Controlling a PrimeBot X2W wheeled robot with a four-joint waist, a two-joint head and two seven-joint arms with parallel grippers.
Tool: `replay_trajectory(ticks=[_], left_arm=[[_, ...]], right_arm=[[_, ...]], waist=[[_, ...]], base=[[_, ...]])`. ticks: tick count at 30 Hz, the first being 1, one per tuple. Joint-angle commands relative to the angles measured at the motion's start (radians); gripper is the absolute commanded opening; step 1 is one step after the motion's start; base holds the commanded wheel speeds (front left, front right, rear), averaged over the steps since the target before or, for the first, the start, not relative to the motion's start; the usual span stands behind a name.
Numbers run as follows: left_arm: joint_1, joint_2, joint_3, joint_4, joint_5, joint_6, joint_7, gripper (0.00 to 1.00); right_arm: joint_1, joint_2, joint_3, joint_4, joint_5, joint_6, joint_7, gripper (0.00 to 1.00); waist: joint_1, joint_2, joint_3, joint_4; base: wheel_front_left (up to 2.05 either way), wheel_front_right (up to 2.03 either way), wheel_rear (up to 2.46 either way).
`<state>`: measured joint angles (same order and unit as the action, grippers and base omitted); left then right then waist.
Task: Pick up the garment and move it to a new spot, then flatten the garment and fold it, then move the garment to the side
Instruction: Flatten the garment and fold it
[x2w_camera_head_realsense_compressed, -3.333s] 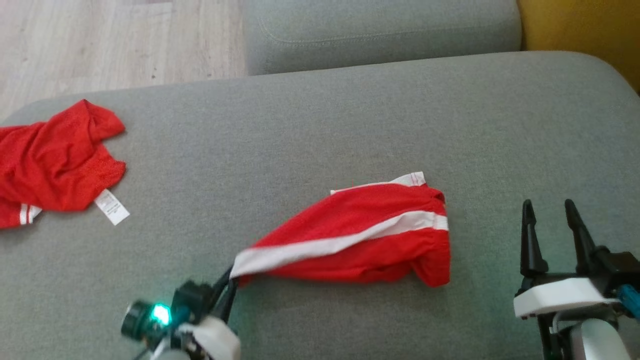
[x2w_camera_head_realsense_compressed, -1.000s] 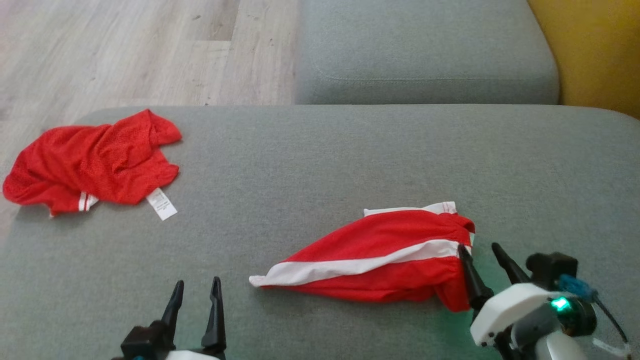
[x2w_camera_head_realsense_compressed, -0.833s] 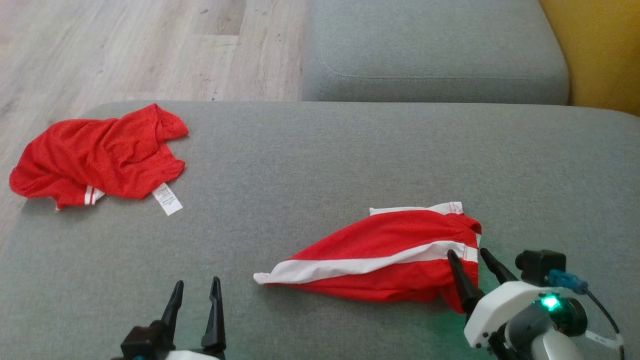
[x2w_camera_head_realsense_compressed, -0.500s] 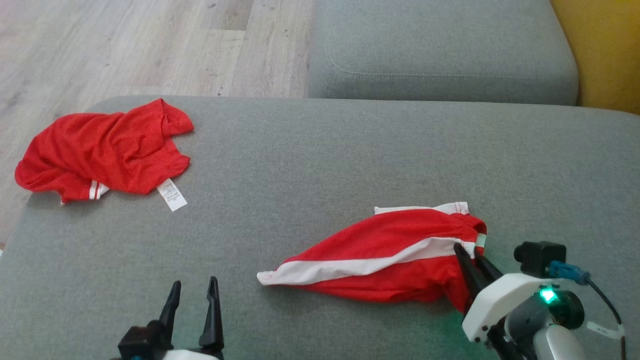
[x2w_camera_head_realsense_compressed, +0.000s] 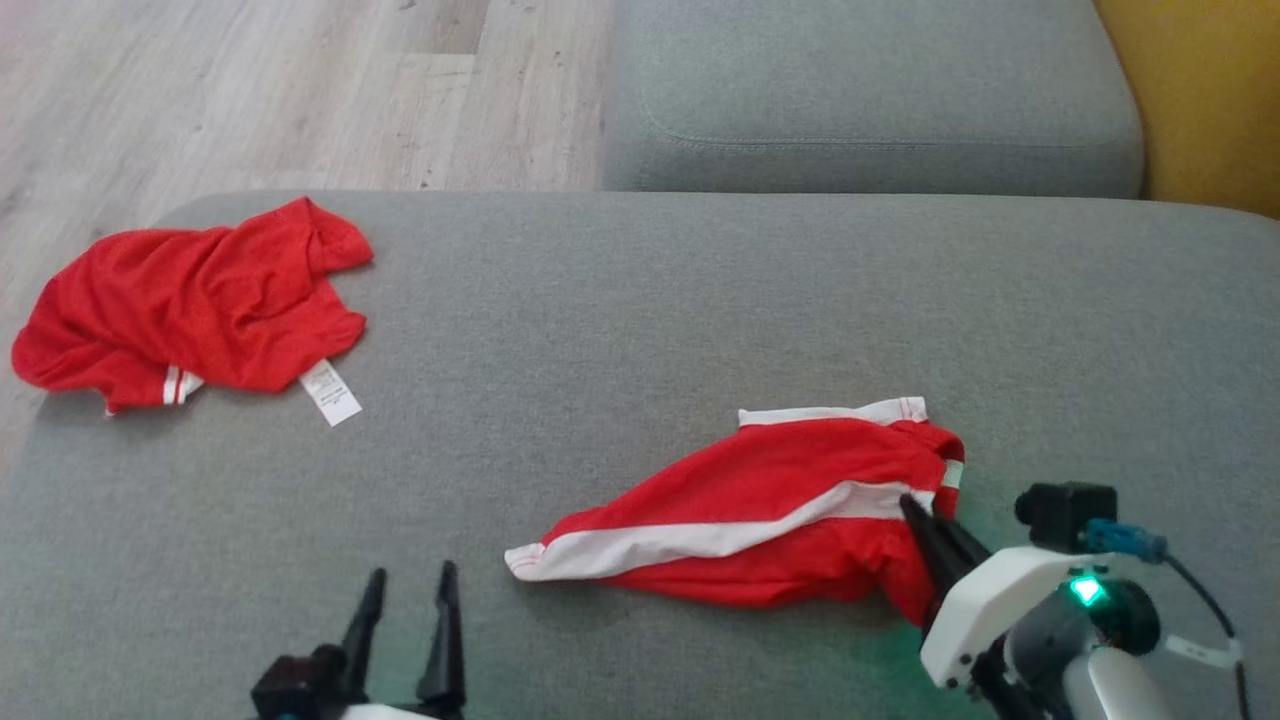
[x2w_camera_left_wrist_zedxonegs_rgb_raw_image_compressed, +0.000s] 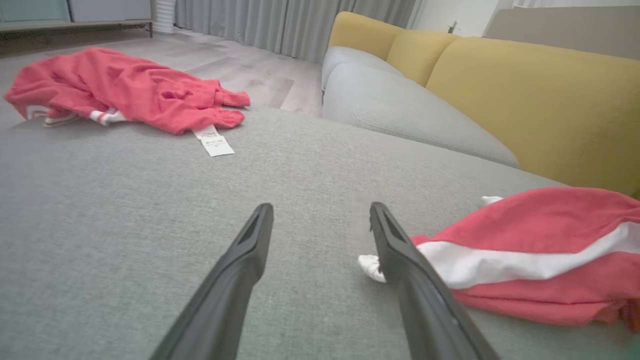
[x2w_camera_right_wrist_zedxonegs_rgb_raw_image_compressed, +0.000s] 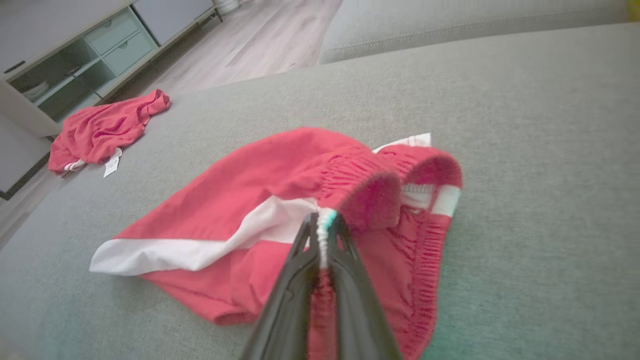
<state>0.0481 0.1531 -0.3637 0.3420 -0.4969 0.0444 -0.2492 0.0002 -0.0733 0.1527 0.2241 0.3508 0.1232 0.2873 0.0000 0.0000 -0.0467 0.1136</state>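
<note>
Toward the near right of the grey cushion (x2w_camera_head_realsense_compressed: 640, 300) you have the garment (x2w_camera_head_realsense_compressed: 760, 510), red shorts with a white side stripe, lying loosely bunched. Its gathered waistband is at the right and one pointed white hem reaches left. Your right end effector (x2w_camera_head_realsense_compressed: 922, 515) is closed on the waistband, just where the white stripe meets the elastic. In the right wrist view the fabric sits pinched between the two fingers and the waistband curls open just beyond them. Your left end effector (x2w_camera_head_realsense_compressed: 410, 585) is spread wide and holds nothing. It sits at the near edge of the cushion, near the white hem tip but apart from it. A second red garment (x2w_camera_head_realsense_compressed: 190, 300) lies crumpled at the far left corner, right up against the cushion's rounded left rim, with its white tag (x2w_camera_head_realsense_compressed: 330, 392) lying flat on the grey. Between the two garments you have a broad bare stretch, and bare fabric also runs from the shorts to the far edge and out to the right. Past the far edge lie wooden floor (x2w_camera_head_realsense_compressed: 250, 90) on the left, another grey seat (x2w_camera_head_realsense_compressed: 870, 100) in the middle and a yellow backrest (x2w_camera_head_realsense_compressed: 1200, 90) at the right.
</note>
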Motion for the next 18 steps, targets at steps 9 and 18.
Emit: replay_trajectory(ticks=[9,18], left_arm=[[-0.111,-0.050,-0.063,0.085,-0.060,-0.114,0.082,1.00],[-0.205,-0.084,-0.053,0.253,-0.124,-0.121,0.077,1.00]], right_arm=[[-0.047,-0.023,0.005,-0.020,0.004,0.008,-0.049,0.00],[-0.035,-0.014,0.017,0.006,0.001,0.008,-0.075,0.00]], waist=[[0.0000,0.0000,0.000,-0.032],[0.0000,0.0000,0.007,-0.047]], base=[[0.00,0.00,0.00],[0.00,0.00,0.00]])
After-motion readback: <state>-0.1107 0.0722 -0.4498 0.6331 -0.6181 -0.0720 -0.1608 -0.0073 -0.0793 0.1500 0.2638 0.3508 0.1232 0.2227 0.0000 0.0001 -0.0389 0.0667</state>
